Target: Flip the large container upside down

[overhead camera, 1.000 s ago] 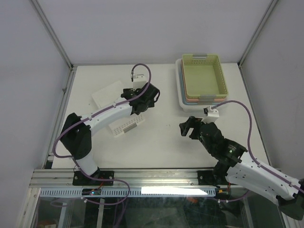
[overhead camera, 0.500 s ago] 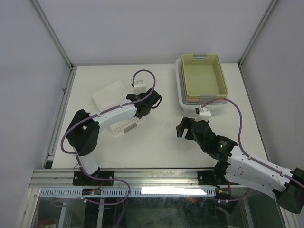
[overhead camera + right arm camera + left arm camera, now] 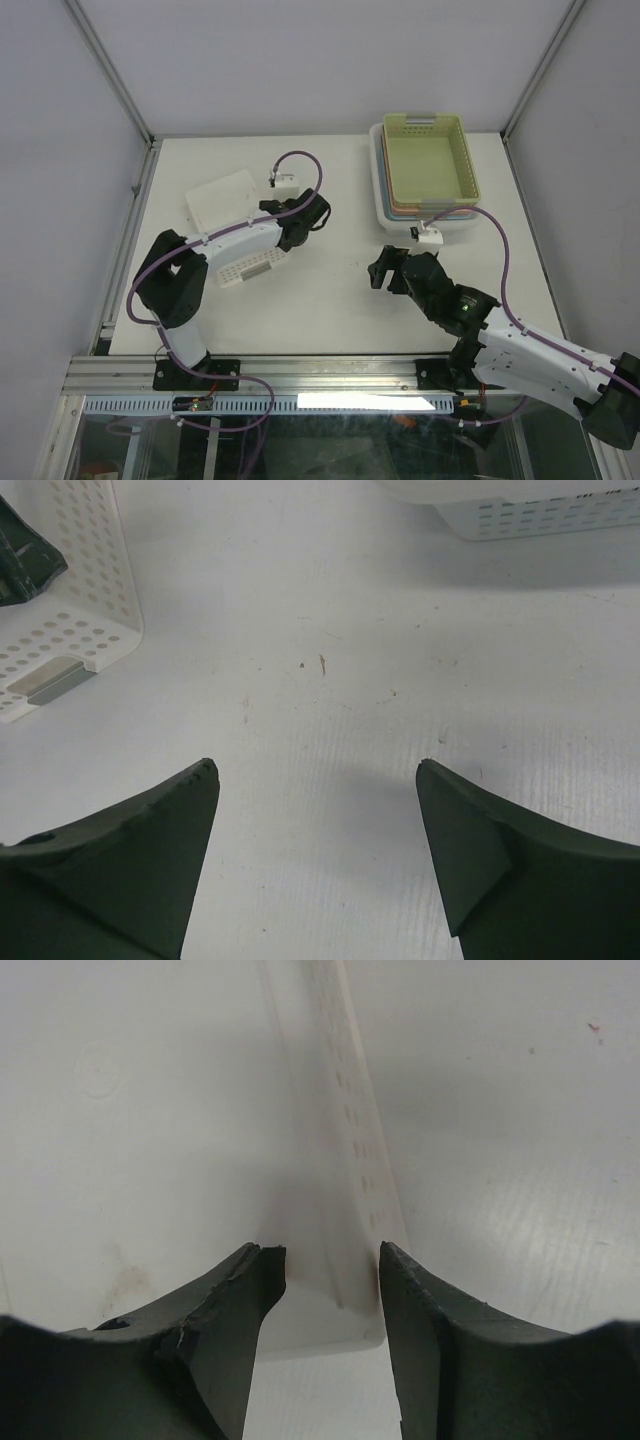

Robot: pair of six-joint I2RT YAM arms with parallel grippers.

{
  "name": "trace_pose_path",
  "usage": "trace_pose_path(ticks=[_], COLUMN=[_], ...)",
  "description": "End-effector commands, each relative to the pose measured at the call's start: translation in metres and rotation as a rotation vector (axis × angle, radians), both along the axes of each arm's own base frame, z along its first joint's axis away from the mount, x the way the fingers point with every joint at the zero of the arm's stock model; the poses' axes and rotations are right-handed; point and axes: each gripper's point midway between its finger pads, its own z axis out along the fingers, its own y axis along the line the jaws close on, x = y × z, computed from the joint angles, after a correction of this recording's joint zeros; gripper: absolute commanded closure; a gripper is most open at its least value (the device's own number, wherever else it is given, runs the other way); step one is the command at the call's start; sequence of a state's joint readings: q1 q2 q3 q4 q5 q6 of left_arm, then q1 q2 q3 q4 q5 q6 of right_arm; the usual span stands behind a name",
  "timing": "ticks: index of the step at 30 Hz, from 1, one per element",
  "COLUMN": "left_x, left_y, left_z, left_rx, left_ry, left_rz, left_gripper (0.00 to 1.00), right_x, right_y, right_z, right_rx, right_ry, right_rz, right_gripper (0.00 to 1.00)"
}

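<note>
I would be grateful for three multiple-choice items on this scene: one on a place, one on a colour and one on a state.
1. Where on the table does the stack of baskets stand?
A. at the far right
B. at the near left
C. in the centre

2. What colour is the top basket of that stack?
A. red
B. pale green
C. black

3. How does the right end effector stand?
A. shut on a basket
B. shut on a cable
C. open over bare table

Answers:
1 A, since the top view shows the stack by the far right corner.
2 B, since the uppermost basket is pale green in the top view.
3 C, since the right wrist view shows its fingers wide apart with only the table surface between them.
</note>
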State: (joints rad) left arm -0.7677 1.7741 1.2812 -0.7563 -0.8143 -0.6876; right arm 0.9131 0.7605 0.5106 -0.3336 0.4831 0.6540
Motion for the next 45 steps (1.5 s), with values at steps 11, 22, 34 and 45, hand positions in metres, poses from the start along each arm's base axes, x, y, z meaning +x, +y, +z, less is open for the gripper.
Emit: trace_pose_path(ticks=[11, 22, 34, 45], left_x=[-0.017, -0.069, -0.064, -0.034], left_y=[0.000, -0.040, -0.006, 0.058], left_z=[0.071, 0.024, -0.017, 0.001], left_rx=[-0.204, -0.301, -0.457, -0.491], left_ry=[-0.049, 0.063, 0.131, 0.033], left_rz=[-0.083, -0.051, 0.092, 0.209], left_gripper=[0.24, 0.19, 0.13, 0.12], right_x=[0.010, 0.010, 0.004, 0.006], right_y=[0.006, -0.003, -0.015, -0.007], right_z=[0.027, 0.025, 0.022, 0.023], right_rx=[0.085, 0.081, 0.097, 0.103], right_ry=[-0.067, -0.068, -0.073, -0.067], right_rz=[-0.034, -0.070, -0.096, -0.073], right_gripper=[0.17, 0.16, 0.16, 0.17])
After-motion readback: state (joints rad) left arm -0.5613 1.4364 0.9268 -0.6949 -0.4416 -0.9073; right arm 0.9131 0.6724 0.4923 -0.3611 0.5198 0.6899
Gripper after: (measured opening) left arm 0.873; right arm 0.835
